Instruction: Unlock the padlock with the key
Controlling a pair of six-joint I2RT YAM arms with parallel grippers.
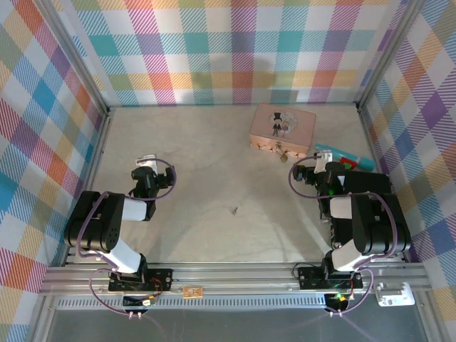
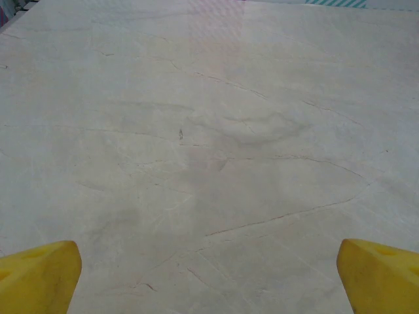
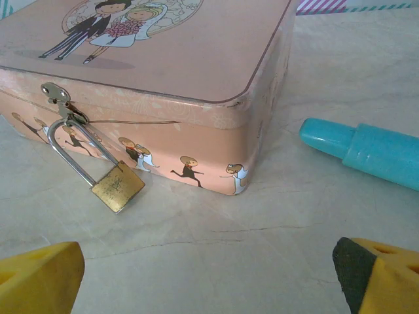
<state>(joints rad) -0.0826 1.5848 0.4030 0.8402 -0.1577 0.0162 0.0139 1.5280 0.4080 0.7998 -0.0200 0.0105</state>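
Top external view: in the middle of the table (image 1: 192, 149), the key (image 1: 234, 211), a dark sliver about midway between the two arms and well apart from both. Out of the left wrist view, to the right of the left gripper (image 2: 206, 258), jaws spread fully, nothing held; long axis too small to judge. Just ahead of the right gripper (image 3: 209, 258), likewise wide and empty: the padlock (image 3: 118, 186), shackle closed through the clasp (image 3: 59, 98) of the pink tin (image 3: 196, 59), lid shut, contents hidden. Beside the tin, a teal tool (image 3: 366, 154). Likely first: a reach for the key.
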